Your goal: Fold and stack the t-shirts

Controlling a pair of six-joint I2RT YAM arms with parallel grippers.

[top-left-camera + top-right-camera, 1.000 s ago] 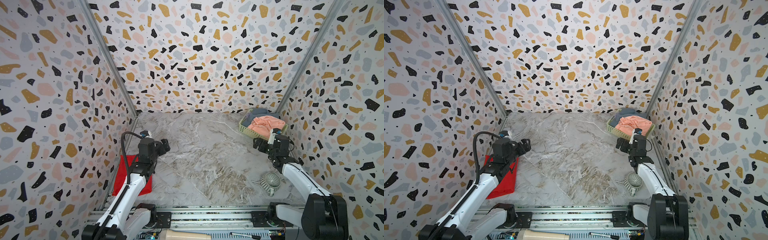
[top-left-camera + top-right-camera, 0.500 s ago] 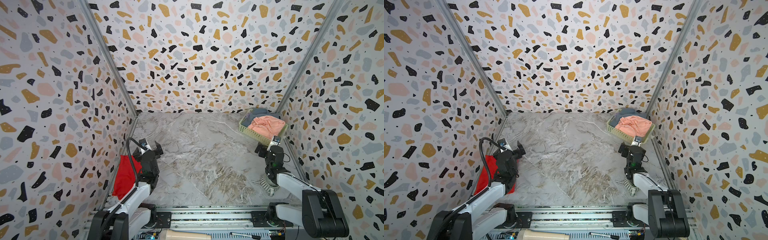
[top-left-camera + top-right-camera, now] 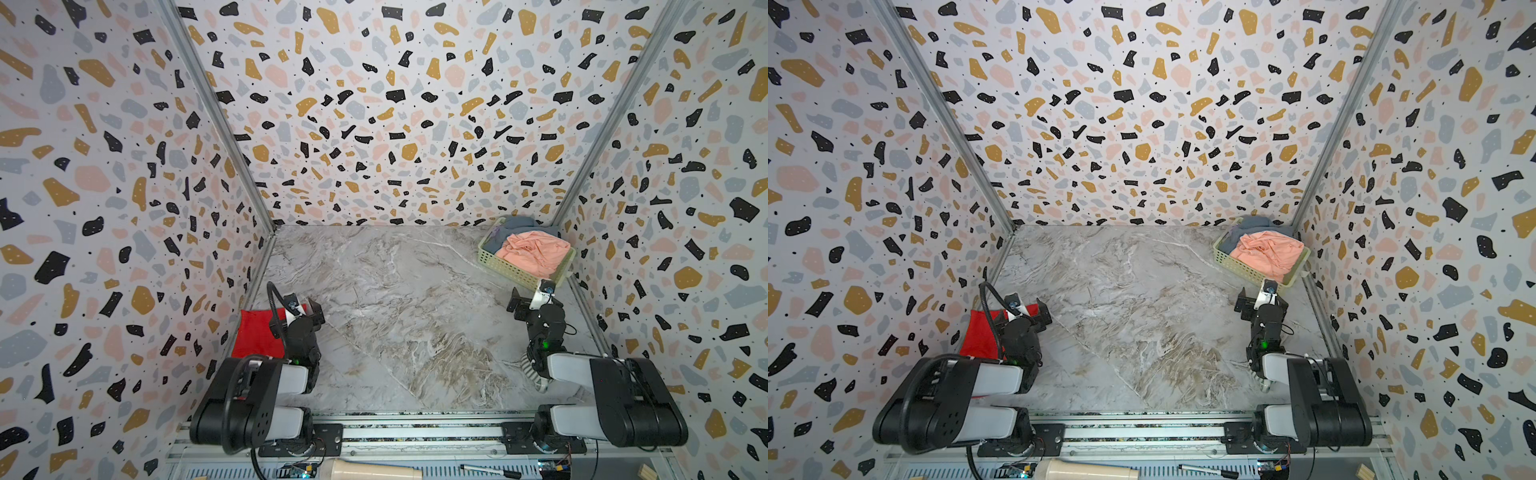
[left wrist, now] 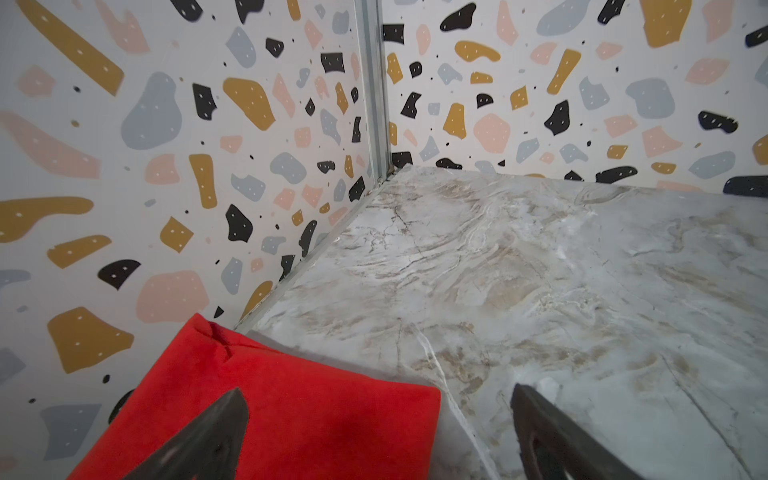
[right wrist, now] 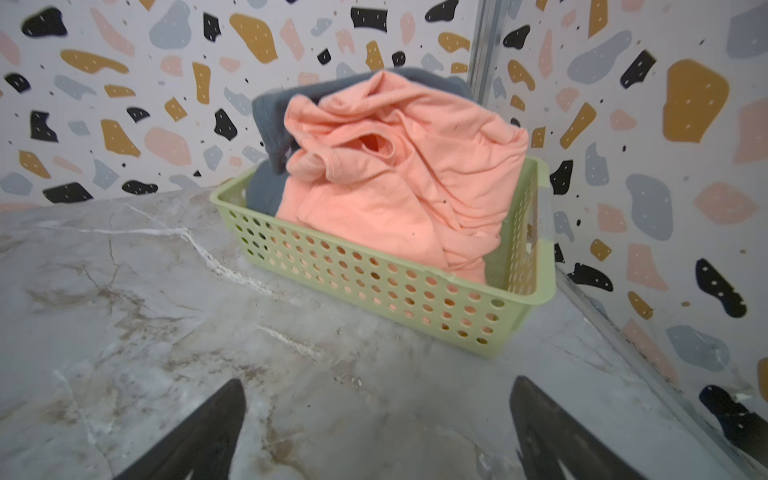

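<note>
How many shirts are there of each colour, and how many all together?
Red t-shirt: 1
Salmon-pink t-shirt: 1
Grey-blue t-shirt: 1
Total: 3

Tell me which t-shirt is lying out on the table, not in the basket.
The red t-shirt, folded flat by the left wall. The salmon-pink t-shirt and the grey-blue t-shirt are both crumpled in the pale green basket.

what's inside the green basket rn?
Basket holds a crumpled salmon-pink shirt on top, a grey-blue shirt partly showing under and behind it. Anything deeper is covered.
</note>
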